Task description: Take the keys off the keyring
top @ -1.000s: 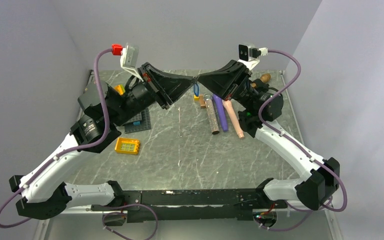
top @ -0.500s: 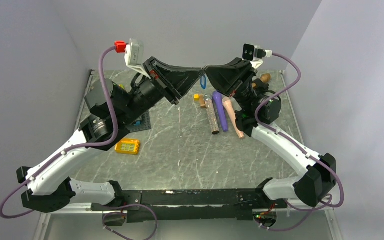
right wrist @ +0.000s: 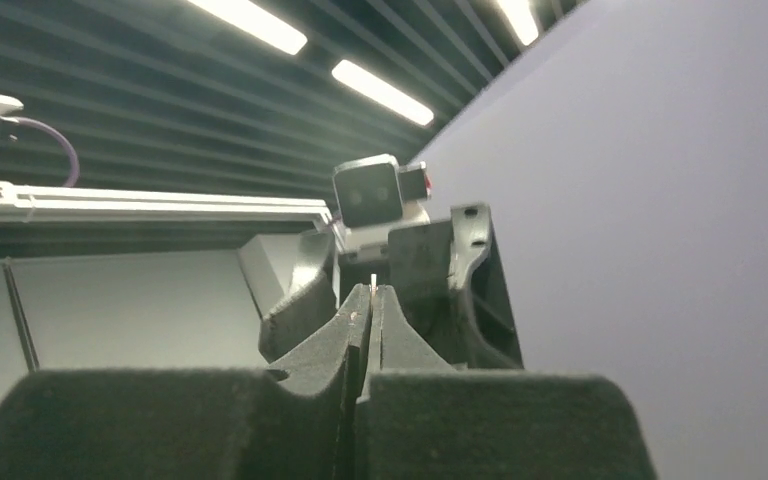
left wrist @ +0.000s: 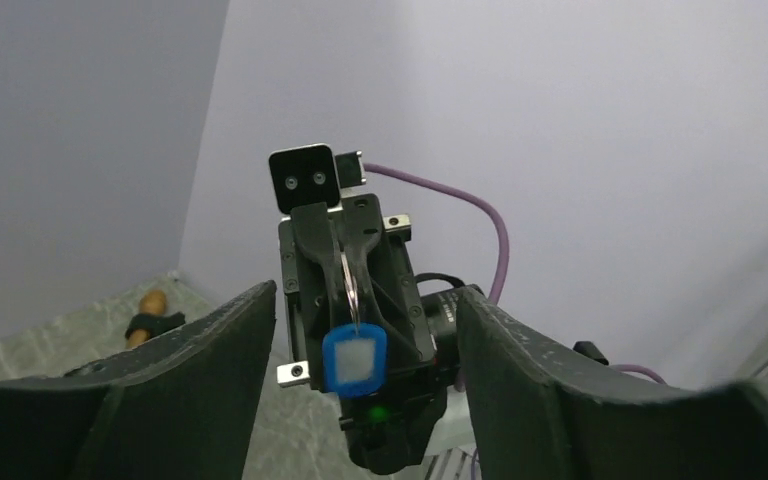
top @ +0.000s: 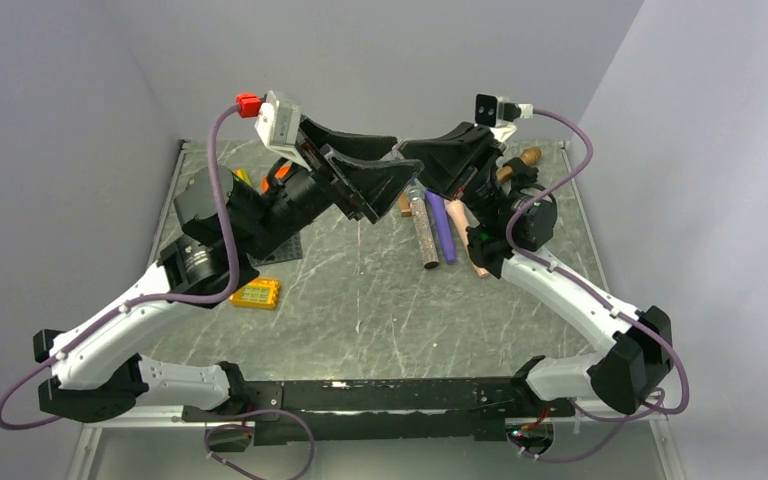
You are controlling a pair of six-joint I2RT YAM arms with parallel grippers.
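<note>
High above the table (top: 380, 300), the right gripper (right wrist: 370, 300) pinches a metal piece (left wrist: 348, 285) with the blue keyring (left wrist: 354, 362) dangling below it, while the left gripper (top: 400, 165) faces it, fingers wide apart, so separating seems in hand, and next it likely must close on that loop and pull.
</note>
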